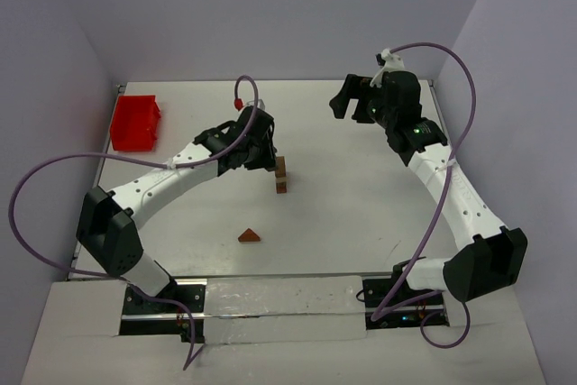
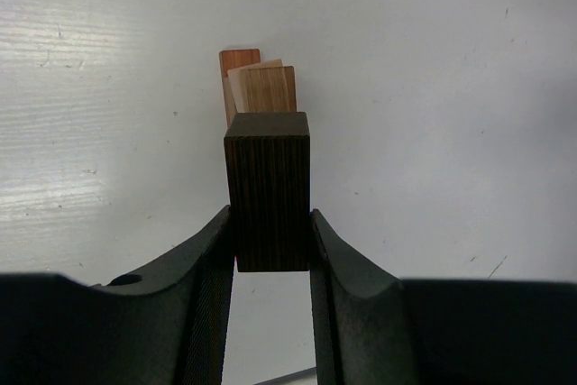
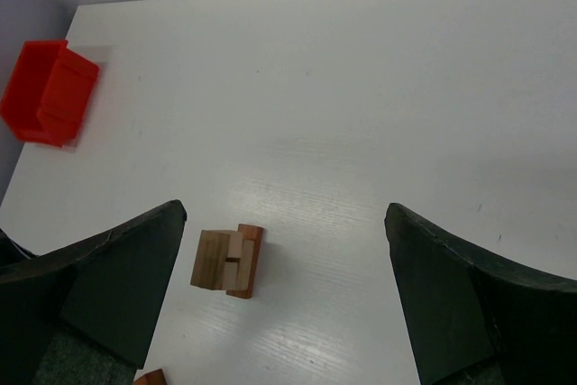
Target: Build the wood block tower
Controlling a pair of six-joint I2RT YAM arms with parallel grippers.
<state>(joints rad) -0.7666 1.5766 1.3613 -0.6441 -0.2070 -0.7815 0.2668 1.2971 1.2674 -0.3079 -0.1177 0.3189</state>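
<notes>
Left gripper [image 2: 270,218] pinches a dark brown wooden cuboid [image 2: 268,178] beside the tan-and-reddish wood block tower [image 2: 260,87]; right gripper [image 3: 284,214] (empty) stands spread.

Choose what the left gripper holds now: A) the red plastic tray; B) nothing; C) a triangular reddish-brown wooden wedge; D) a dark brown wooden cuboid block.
D: the left wrist view shows the left gripper shut on the dark brown wooden cuboid block, while the triangular reddish-brown wooden wedge lies free on the table.

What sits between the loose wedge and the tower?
Nothing: in the top view, only bare table separates the wedge from the tower.
</notes>
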